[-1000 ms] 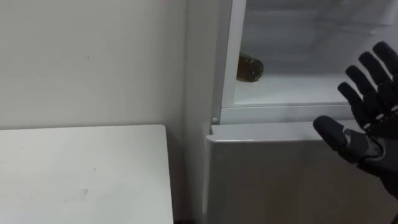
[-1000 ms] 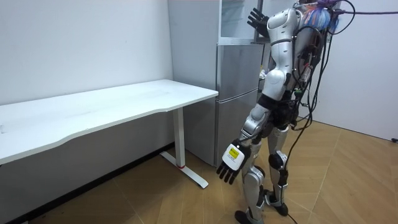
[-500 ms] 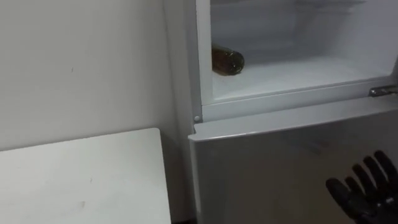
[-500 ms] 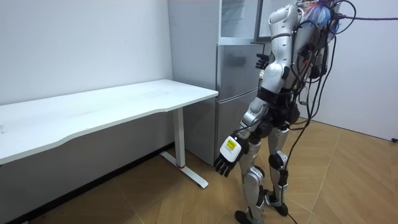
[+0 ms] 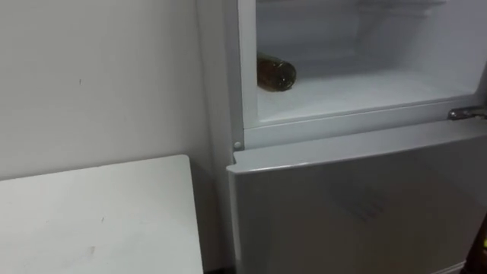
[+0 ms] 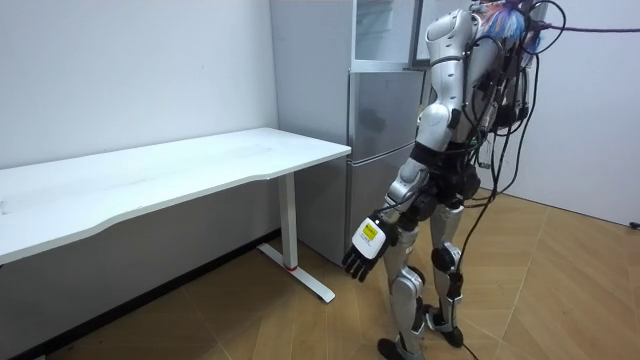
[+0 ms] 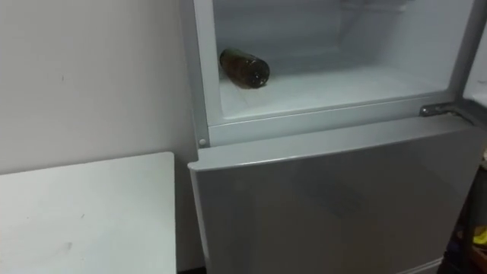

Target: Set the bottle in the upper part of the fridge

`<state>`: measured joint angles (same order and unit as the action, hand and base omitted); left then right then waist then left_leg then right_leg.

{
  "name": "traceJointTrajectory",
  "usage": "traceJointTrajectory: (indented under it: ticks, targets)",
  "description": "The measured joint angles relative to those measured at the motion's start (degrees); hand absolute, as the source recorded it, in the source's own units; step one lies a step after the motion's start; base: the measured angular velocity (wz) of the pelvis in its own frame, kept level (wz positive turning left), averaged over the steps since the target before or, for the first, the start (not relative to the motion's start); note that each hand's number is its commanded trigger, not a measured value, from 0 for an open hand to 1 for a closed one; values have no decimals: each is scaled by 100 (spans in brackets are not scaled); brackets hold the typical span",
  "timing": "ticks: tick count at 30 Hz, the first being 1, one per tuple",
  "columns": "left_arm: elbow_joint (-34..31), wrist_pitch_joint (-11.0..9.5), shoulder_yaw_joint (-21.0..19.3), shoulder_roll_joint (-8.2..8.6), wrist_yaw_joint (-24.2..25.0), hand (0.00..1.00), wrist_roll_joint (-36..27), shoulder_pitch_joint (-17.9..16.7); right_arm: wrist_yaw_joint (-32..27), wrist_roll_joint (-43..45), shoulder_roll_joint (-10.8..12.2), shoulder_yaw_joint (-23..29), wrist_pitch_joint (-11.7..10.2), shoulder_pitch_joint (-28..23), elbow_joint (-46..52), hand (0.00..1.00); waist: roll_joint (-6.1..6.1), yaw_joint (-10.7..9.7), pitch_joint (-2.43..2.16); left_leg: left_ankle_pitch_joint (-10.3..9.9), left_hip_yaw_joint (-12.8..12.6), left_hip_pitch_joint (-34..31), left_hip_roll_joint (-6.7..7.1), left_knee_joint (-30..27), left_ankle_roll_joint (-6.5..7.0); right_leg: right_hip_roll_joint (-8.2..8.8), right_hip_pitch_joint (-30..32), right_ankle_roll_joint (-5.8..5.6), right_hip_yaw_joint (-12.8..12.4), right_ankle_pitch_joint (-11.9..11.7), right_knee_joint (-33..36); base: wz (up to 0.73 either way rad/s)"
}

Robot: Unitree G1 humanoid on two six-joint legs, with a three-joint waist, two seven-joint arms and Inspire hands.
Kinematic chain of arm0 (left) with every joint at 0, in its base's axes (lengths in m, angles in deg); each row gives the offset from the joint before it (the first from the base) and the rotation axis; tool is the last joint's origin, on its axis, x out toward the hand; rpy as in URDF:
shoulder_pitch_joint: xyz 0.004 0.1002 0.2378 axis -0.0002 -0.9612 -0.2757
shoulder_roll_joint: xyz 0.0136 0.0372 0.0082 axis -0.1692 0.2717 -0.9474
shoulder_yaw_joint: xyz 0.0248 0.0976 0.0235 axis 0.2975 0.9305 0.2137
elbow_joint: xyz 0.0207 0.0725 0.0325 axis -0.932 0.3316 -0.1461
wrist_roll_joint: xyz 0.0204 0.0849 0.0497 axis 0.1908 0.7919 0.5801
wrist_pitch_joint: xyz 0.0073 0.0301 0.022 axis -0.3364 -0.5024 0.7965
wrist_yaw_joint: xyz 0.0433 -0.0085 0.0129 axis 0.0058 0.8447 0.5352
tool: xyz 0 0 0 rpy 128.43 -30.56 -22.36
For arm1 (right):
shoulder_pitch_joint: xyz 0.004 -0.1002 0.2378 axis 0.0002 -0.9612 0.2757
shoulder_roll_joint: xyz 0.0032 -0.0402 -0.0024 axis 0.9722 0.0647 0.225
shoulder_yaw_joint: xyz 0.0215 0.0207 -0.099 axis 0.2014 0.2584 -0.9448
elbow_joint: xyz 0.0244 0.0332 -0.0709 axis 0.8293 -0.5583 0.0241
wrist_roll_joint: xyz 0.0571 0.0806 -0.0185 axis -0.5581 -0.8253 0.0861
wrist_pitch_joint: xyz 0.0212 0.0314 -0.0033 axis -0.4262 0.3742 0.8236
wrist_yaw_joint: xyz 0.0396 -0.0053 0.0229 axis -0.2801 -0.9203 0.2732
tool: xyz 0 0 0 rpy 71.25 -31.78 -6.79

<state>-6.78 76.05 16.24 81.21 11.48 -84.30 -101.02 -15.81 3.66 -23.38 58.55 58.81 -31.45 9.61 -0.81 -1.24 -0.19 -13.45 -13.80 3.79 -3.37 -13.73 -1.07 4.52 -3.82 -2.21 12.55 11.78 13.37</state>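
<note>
Left hand [image 6: 362, 250] hangs relaxed, empty; bottle [image 5: 275, 73] lies in fridge [image 5: 342, 125]. I'd close up slow, w/o rolling it.

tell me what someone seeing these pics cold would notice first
A brown bottle lies on its side at the left of the open upper fridge compartment, above the shut grey lower door. A white table stands to the fridge's left. In the room view the robot stands before the fridge with its left hand hanging open by its thigh.
</note>
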Motion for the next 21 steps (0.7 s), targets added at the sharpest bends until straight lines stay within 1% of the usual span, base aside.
traceJointTrajectory:
  ticks: [2, 7, 11, 14, 16, 17, 19, 21]
  targets:
    - [81, -26, 13, -1, -18, 0, -128, -4, 5, -55, 1, -78, 2, -20, -435, 0, -7, -11, -2, -1, 0, 12, 7, 26, -1, 1, -1, -5, -2, 3, -42, 0]
    - [367, -43, 224, -11, -235, 0, -454, -15, 72, -112, 0, -150, -3, -44, -1553, 0, -14, -26, -7, -9, -3, 100, 10, 56, -15, -6, -97, -15, 2, 13, -68, 0]
    - [399, -43, 224, -8, -241, 0, -570, -35, 80, 15, 2, -179, 1, -105, -1992, 0, -11, -25, -6, -10, -18, 185, 20, 136, -17, -7, -106, -16, -26, 35, -58, -4]
    - [360, -66, 213, -10, -228, 0, -580, 0, 250, 416, 4, -188, -6, -116, -2364, 0, 19, -44, -7, -10, -12, 188, 18, 133, -17, -7, -119, -16, -21, 37, -77, 0]
    - [369, -158, 213, -8, -227, 0, -582, 0, 342, 811, 14, -193, -2, -111, -2853, 0, 43, -34, -17, -10, -10, 194, 16, 112, -18, -8, -129, -16, -23, 36, -76, 0]
    - [372, -165, 213, -7, -227, 0, -587, 0, 344, 932, 16, -197, -3, -111, -2939, 0, 48, -31, -16, -10, -18, 193, 16, 111, -18, -7, -129, -16, -26, 36, -74, 0]
    - [431, -165, 215, -7, -232, 0, -619, 1, 357, 1340, 16, -199, 5, -148, -3273, 0, 51, -30, -10, -11, -22, 192, 15, 111, -18, -7, -126, -16, -31, 38, -77, 0]
    - [482, -164, 217, -9, -232, 0, -653, 5, 355, 1578, 15, -209, 5, -113, -3569, 0, 36, -27, 9, -13, -20, 177, 14, 121, -20, -7, -117, -14, -36, 51, -86, 0]
